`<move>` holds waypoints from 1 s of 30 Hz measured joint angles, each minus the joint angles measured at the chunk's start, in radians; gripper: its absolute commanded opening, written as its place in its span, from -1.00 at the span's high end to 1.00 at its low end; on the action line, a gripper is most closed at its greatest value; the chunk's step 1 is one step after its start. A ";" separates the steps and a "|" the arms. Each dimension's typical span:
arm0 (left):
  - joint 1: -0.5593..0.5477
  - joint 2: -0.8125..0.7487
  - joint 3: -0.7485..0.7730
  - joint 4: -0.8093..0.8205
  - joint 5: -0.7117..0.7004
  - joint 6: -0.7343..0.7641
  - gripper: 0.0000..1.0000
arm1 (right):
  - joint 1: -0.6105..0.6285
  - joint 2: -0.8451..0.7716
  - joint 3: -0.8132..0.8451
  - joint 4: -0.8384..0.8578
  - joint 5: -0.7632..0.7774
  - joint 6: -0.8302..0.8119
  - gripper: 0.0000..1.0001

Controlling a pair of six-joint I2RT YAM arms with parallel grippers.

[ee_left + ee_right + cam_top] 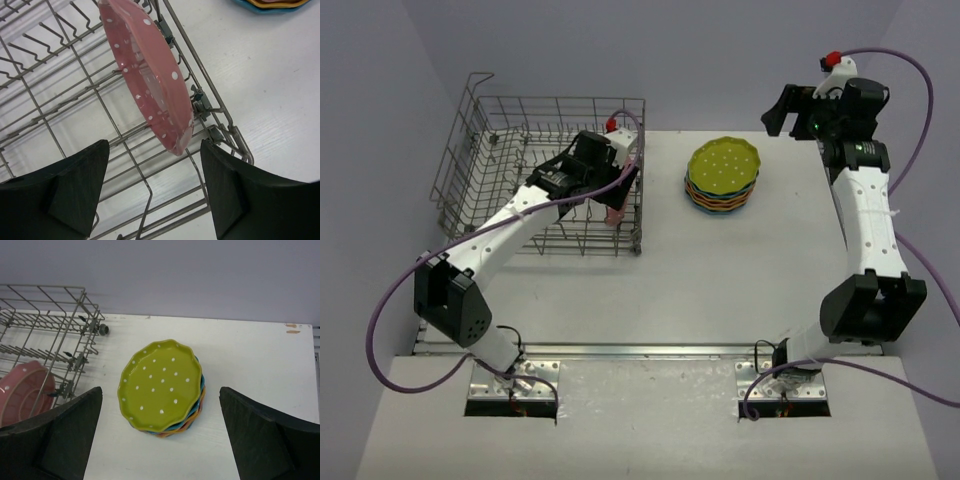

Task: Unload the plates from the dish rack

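Note:
The grey wire dish rack [560, 99] stands at the back left. One pink polka-dot plate [615, 213] stands on edge in its right end; it also shows in the left wrist view [147, 75] and the right wrist view [22, 395]. My left gripper [622, 180] is open just above this plate. In the left wrist view [155, 150] the plate's near rim lies between and just ahead of the fingers, not touching. A stack of plates [723, 175], green on top [162, 385], lies on the table. My right gripper [782, 108] is open and empty, raised to the right of the stack.
The rack's right wall wires [210, 95] run close beside the pink plate. The rack's raised handle [480, 78] is at its back left corner. The white table [740, 280] ends near the right arm; a purple wall is behind.

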 measured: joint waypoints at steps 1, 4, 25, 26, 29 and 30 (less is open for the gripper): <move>0.000 0.016 0.001 0.007 0.003 -0.007 -0.39 | 0.000 -0.025 -0.036 0.002 0.001 -0.006 -0.97; 0.000 0.073 0.019 0.021 0.003 -0.025 -0.32 | 0.000 -0.073 -0.135 0.012 0.009 -0.021 -0.98; 0.017 0.263 0.132 0.060 -0.080 -0.190 0.52 | 0.000 -0.154 -0.280 -0.011 0.012 -0.035 -0.98; 0.021 0.263 0.132 0.060 -0.073 -0.201 0.57 | 0.000 -0.154 -0.282 -0.012 0.011 -0.035 -0.97; 0.037 0.262 0.132 0.061 -0.046 -0.230 0.88 | 0.000 -0.158 -0.290 -0.012 0.010 -0.035 -0.98; 0.043 0.262 0.132 0.061 -0.037 -0.238 0.96 | 0.000 -0.159 -0.292 -0.013 0.009 -0.035 -0.98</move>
